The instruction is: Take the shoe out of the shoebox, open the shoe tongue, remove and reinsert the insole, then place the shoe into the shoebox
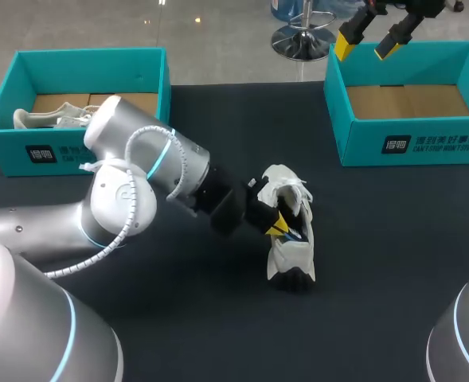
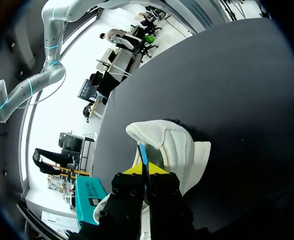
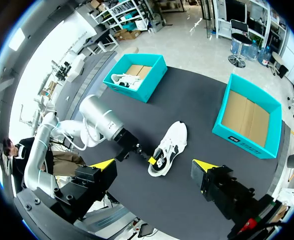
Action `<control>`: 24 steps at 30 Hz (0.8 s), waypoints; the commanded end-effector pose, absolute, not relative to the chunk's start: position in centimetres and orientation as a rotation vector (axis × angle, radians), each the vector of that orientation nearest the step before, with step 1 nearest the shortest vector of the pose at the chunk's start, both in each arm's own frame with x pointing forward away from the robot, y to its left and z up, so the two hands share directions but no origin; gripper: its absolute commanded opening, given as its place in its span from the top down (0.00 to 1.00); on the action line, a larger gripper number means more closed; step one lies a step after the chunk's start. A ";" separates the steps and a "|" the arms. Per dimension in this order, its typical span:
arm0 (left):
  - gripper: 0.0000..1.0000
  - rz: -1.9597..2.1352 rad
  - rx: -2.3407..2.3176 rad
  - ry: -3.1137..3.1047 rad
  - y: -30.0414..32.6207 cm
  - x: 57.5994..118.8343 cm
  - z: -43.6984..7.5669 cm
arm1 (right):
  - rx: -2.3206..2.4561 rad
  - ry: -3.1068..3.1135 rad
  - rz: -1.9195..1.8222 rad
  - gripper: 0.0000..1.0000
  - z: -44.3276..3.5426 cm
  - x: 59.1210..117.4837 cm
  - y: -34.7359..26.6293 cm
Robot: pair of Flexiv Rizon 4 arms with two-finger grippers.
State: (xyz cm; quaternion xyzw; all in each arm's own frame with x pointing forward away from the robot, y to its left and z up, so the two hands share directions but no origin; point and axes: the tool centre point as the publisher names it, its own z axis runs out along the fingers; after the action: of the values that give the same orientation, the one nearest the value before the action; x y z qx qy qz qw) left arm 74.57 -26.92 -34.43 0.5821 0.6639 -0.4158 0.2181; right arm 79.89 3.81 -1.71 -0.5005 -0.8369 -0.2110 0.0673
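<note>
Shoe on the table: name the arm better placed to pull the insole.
Left, likely: its jaws are in the shoe opening; the right jaws hang open, high by the empty shoebox.

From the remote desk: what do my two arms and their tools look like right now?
The left arm and right arm are silver-grey with rounded housings and glowing light-blue rings. A white corrugated cable loops outside the left arm's joints, and its wrist section is black. The left tool and right tool have black fingers with bright yellow tips.
</note>
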 end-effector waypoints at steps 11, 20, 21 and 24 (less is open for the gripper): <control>1.00 -1.173 1.604 1.867 -27.5 75.1 -35.7 | -1.509 -2.522 -0.632 0.00 -1.7 80.0 3.9; 0.66 -1.182 1.643 1.859 -27.0 74.4 -35.2 | -1.509 -2.522 -0.632 0.00 -1.7 80.0 3.9; 0.55 -1.180 1.646 1.858 -26.8 74.5 -35.0 | -1.509 -2.522 -0.632 0.00 -1.7 80.0 3.9; 0.00 -1.175 1.660 1.853 -26.6 74.8 -34.5 | -1.509 -2.522 -0.632 0.00 -1.7 80.0 3.9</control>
State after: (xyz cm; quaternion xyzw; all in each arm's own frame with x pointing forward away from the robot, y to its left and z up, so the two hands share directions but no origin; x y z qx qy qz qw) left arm 74.59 -27.20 -34.97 0.5884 0.6608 -0.4217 0.1983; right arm 79.89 3.81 -1.71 -0.5005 -0.8369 -0.2110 0.0673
